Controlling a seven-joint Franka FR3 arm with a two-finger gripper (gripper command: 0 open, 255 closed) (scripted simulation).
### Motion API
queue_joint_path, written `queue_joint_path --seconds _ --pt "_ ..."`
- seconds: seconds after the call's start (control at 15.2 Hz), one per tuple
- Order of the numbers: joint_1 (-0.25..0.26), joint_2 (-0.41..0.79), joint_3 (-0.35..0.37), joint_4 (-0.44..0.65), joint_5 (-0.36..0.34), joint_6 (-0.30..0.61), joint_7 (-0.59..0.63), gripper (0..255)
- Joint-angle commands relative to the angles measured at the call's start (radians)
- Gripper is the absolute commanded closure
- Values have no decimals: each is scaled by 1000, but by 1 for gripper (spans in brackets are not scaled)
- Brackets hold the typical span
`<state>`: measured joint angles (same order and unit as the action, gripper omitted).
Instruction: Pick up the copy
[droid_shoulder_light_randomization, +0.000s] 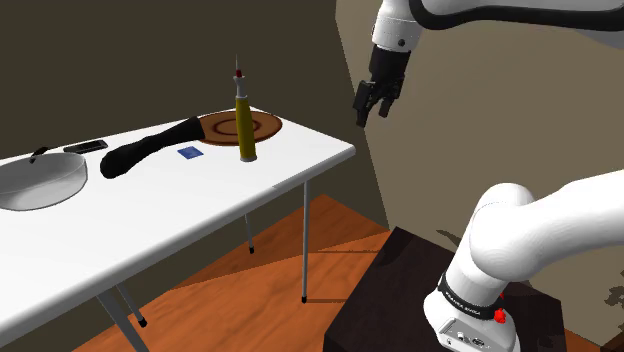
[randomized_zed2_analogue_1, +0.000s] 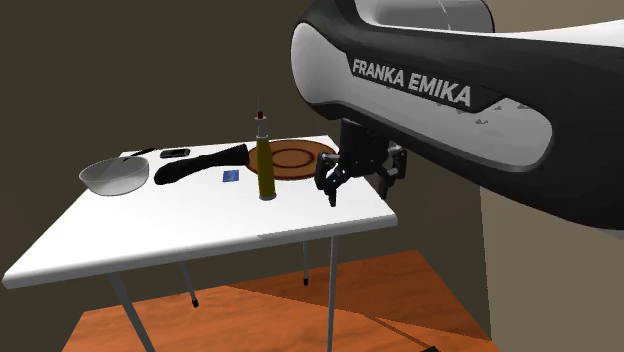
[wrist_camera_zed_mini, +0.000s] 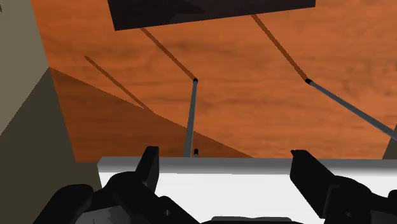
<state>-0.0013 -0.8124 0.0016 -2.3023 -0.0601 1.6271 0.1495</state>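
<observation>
- Closest to the second exterior camera is the white arm (randomized_zed2_analogue_1: 420, 90), lettered FRANKA EMIKA; beneath it hangs the black gripper (randomized_zed2_analogue_1: 357, 188).
- Its fingers (wrist_camera_zed_mini: 147, 167) are spread wide apart with nothing between them; in the wrist view only the white table's edge (wrist_camera_zed_mini: 254, 167) lies across the gap.
- In the shoulder view the gripper (droid_shoulder_light_randomization: 372, 115) hangs in the air, above and beyond the table's (droid_shoulder_light_randomization: 150, 230) right end.
- On the tabletop the copy (droid_shoulder_light_randomization: 190, 152), a small flat blue thing, lies well apart from the fingers and untouched.
- It rests between a long black object (droid_shoulder_light_randomization: 150, 150) and an upright olive bottle (droid_shoulder_light_randomization: 245, 130).
- That bottle and a round brown board (droid_shoulder_light_randomization: 265, 125) sit between the copy (randomized_zed2_analogue_1: 231, 177) and the gripper.
- Farther along the table are a grey pan (droid_shoulder_light_randomization: 40, 180) and a black phone (droid_shoulder_light_randomization: 85, 147).
- Below, the dark stand (droid_shoulder_light_randomization: 400, 290) sits on an orange wood floor (droid_shoulder_light_randomization: 260, 290).
</observation>
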Motion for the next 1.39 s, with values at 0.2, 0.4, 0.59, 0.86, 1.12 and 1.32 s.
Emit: queue_joint_path --seconds 0.2,0.4,0.59,0.86,1.12,1.32 --pt "1 92 28 55 11 64 43 0" --pt "-1 186 55 121 17 119 85 0" --pt "-5 281 82 197 15 164 127 0" --pt "-11 410 116 316 2 208 184 0" --pt "-17 543 148 457 -25 233 242 0" --pt "-17 647 170 579 -54 238 286 0"
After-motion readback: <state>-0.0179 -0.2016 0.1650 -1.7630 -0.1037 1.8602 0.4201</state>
